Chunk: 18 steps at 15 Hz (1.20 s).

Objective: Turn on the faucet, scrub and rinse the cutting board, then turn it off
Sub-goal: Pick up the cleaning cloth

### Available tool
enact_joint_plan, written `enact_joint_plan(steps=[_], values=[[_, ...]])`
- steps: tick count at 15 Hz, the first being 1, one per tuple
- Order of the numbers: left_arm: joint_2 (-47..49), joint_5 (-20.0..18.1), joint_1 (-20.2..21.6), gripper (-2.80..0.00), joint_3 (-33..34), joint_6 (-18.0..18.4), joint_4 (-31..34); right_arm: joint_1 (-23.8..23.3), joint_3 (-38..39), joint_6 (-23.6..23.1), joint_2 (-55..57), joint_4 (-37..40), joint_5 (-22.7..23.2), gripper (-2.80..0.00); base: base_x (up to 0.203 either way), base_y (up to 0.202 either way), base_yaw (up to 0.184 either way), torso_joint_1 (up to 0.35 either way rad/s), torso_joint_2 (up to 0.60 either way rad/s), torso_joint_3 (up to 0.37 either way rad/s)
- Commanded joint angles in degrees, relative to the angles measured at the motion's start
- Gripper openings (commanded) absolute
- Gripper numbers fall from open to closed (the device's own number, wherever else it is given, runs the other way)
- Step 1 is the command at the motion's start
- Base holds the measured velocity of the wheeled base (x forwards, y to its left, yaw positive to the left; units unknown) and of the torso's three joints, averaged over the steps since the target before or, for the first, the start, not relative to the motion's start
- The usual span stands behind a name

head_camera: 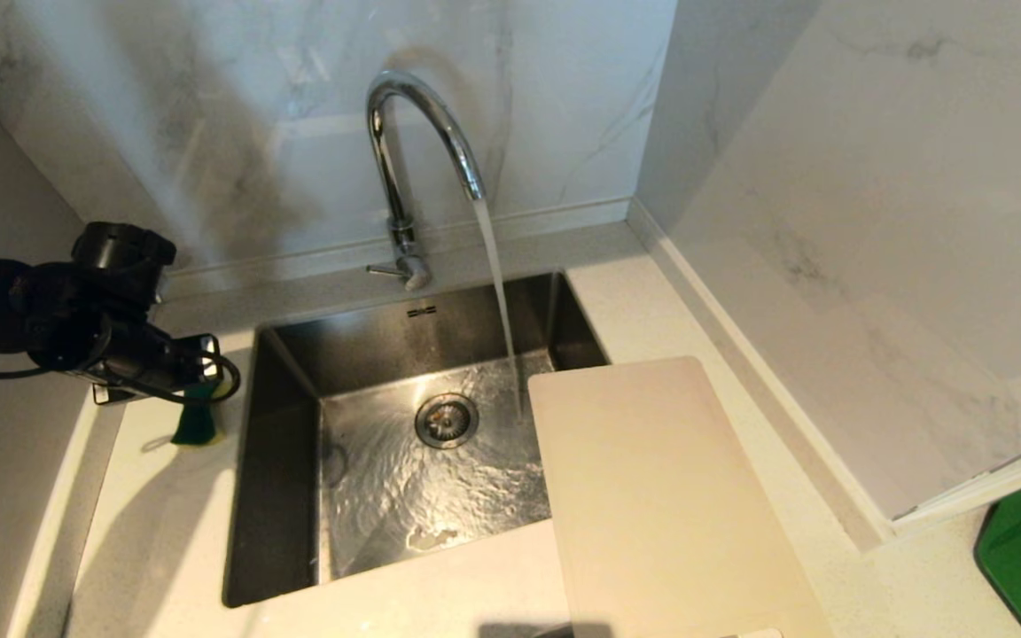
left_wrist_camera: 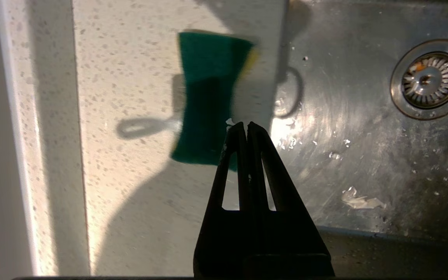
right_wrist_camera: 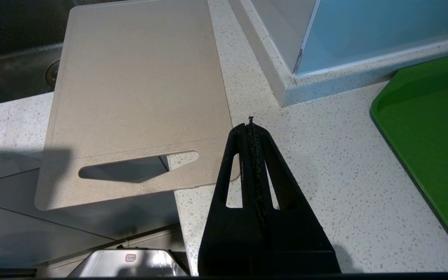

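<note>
White marble walls (head_camera: 209, 133) stand behind a pale speckled worktop (head_camera: 165, 532) with a steel sink (head_camera: 298, 496) set into it. At the back of the sink stands the shiny chrome faucet (head_camera: 395, 159), with its small thin lever (head_camera: 380, 269) at the base. Water (head_camera: 497, 283) pours from the arched spout down into the sink, and the wet sink floor ripples around the round drain (head_camera: 446, 420).

The cream-white cutting board (head_camera: 661, 496) lies flat at the right side of the sink. Its far left corner hangs over the sink, close to where the water lands, and the rest sits on the worktop. In the right wrist view, its handle slot (right_wrist_camera: 138, 167) sits at the near end, and that end sticks out past the worktop's front edge.

The left pincer (left_wrist_camera: 246, 124) is shut, with its two black fingers pressed together and holding nothing. It hangs above the worktop at the left side of the sink. A green and yellow sponge (left_wrist_camera: 208, 97) lies on the worktop just under and beside its tips.

The right pincer (right_wrist_camera: 250, 125) is shut too and holds nothing. It hangs over the worktop just beside the board's near right corner. A green tray (right_wrist_camera: 430, 136) sits on the worktop further to the right.
</note>
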Motion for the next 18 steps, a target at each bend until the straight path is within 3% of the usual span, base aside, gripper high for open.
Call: enact_joint_plan(steps=[1, 5, 13, 18], values=[[0.32, -4.23, 3.29, -2.8, 1.98, 2.1, -1.63, 0.0, 0.0, 0.03, 0.02, -0.01, -0.03, -2.8, 0.0, 0.0, 0.0, 0.0, 0.0, 0.0], [0.3, -5.56, 6.2, -2.8, 5.02, 6.66, -4.56, 0.0, 0.0, 0.03, 0.02, -0.01, 0.01, -2.8, 0.0, 0.0, 0.0, 0.0, 0.0, 0.0], [0.87, -6.13, 5.84, -2.8, 7.03, 6.61, -5.77, 0.0, 0.0, 0.03, 0.02, -0.01, 0.01, -2.8, 0.0, 0.0, 0.0, 0.0, 0.0, 0.0], [0.29, -8.99, 5.84, -2.8, 7.61, 6.19, -5.79, 0.0, 0.0, 0.03, 0.02, -0.01, 0.01, -2.8, 0.0, 0.0, 0.0, 0.0, 0.0, 0.0]])
